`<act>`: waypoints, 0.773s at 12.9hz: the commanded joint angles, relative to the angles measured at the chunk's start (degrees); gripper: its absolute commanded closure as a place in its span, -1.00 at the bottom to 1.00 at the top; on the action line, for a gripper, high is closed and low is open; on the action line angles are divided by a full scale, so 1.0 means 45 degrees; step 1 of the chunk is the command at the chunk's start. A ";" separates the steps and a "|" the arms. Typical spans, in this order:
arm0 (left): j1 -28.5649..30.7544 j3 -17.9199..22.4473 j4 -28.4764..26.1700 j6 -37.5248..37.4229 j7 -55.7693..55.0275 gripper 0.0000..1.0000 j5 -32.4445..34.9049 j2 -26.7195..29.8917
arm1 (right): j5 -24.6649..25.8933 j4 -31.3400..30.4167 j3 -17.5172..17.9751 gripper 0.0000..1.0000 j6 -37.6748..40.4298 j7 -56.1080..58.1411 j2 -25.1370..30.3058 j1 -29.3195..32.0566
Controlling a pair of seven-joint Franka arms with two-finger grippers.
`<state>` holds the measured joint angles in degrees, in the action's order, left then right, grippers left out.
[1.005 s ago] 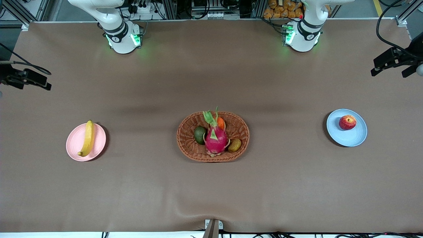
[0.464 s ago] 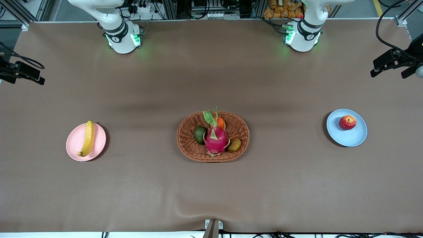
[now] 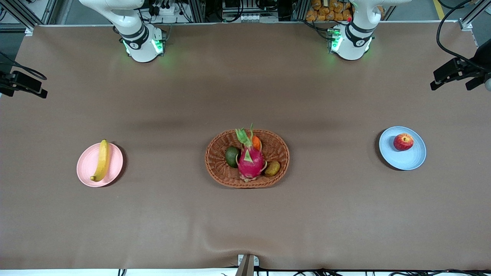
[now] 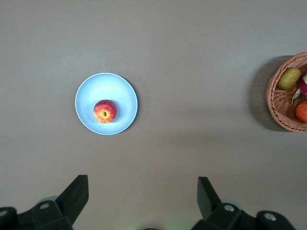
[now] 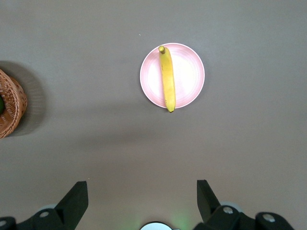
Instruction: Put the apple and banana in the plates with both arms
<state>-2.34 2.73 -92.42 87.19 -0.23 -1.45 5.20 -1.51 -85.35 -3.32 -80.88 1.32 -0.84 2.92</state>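
Front view shows me both fruits already set down: the banana [image 3: 101, 160] lies on the pink plate [image 3: 88, 171] toward the right arm's end of the table, and the apple [image 3: 403, 142] sits on the blue plate [image 3: 406, 159] toward the left arm's end. Between them stands the basket [image 3: 219, 170] with the dragon fruit [image 3: 251, 161] and a few other fruits.

I judge the placing done, so what remains is only parking the arms; nothing needs picking up.

The left gripper [image 4: 143, 201] hangs high over the table at its own end, fingers spread wide and empty, with the apple and its plate in plain sight below. The right gripper [image 5: 142, 200] hangs the same way at its end, wide apart and empty, looking down on the banana.

The banana is long, curved and yellow with a dark tip, lying across the plate so its ends reach the rim. The apple is small, round and red with yellowish patches, resting off centre on its plate, on the part farther from the front camera.
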 commanded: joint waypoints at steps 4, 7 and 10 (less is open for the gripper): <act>-0.0046 -0.0020 0.0070 -0.0079 0.0011 -1.00 0.0596 -0.0002 | -0.0017 0.0469 0.0172 -1.00 -0.0016 0.0175 -0.0028 0.0288; -0.0046 -0.0040 0.0070 -0.0079 -0.0047 -1.00 0.0596 -0.0003 | -0.0112 0.0509 0.0153 -1.00 -0.0074 0.0623 -0.0106 0.0560; -0.0046 -0.0040 0.0070 -0.0079 -0.0008 -1.00 0.0596 0.0017 | -0.0153 0.0819 0.0211 -1.00 0.0860 0.0547 0.0031 0.0522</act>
<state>-2.34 2.67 -92.42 87.19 -0.21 0.02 5.19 -1.67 -83.94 -3.30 -79.85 3.23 -0.85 4.40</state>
